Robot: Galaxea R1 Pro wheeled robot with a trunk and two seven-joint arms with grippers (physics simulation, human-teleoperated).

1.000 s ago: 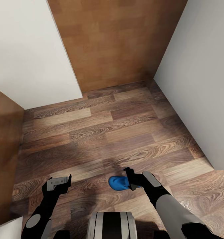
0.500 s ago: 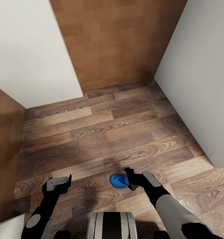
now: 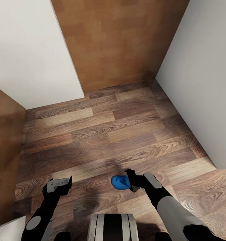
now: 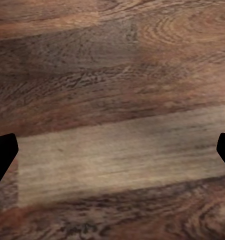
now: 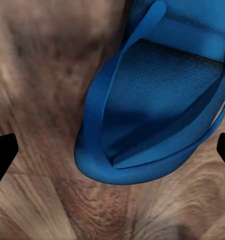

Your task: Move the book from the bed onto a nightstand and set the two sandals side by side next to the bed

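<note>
Currently, carrying nothing: right gripper at five o'clock is open above one blue sandal on the floor; a judgement
Left gripper: at seven o'clock, fingers spread wide, empty; wrist view shows bare planks
Ahead: wooden door at twelve o'clock between white walls
Left to do: judged, this sandal's placement, its pair, the book

We see one bright blue sandal low and near us, right of centre, on the wood-plank floor. Up close, the sandal shows its textured footbed, raised rim and thin blue straps.
</note>
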